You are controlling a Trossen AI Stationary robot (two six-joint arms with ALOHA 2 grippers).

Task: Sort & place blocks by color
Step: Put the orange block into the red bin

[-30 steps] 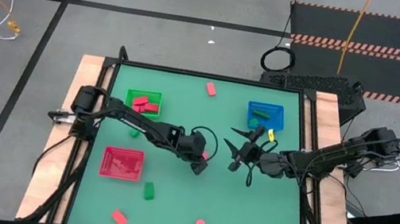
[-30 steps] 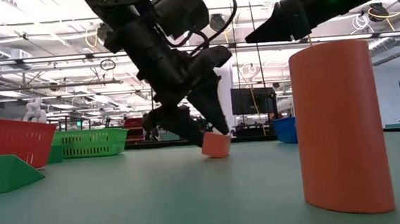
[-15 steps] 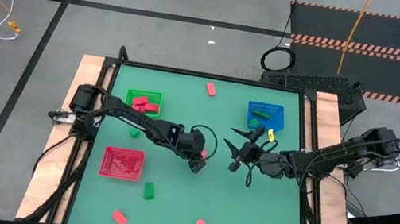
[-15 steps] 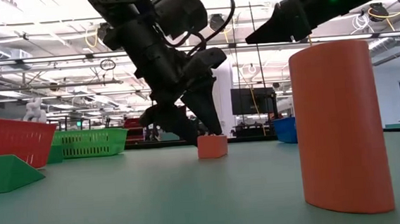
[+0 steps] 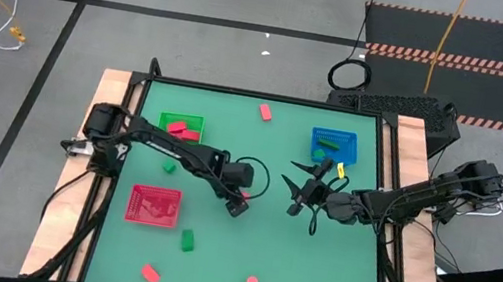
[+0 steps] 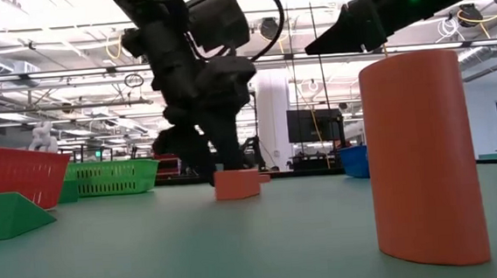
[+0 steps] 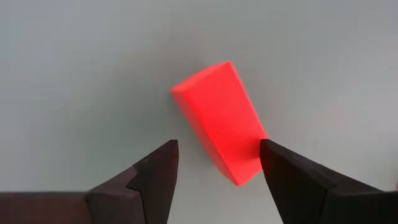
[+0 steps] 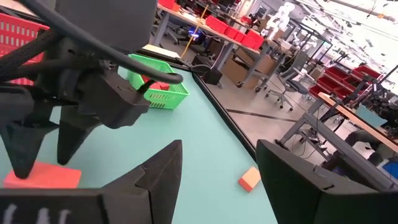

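Left gripper [image 5: 239,204] sits near table centre, fingers spread apart, straddling a red block [image 7: 221,119] without closing on it. Left wrist view: the block lies slantwise on the green mat between the two dark fingertips, one end close to one finger; contact cannot be told. Low view: the same block [image 6: 237,184] rests flat on the table directly under the gripper [image 6: 213,163], something the high view hides beneath the arm.

Right gripper [image 5: 298,191] hovers just beside the left one, fingers half open, holding nothing. Right wrist view shows the left gripper [image 8: 37,149] over the block [image 8: 42,175], the green tray [image 8: 159,88] beyond it with a red piece inside, and another red block [image 8: 249,179] lying apart.

High view: red tray [image 5: 153,205] and blue tray [image 5: 335,146] either side of the grippers.
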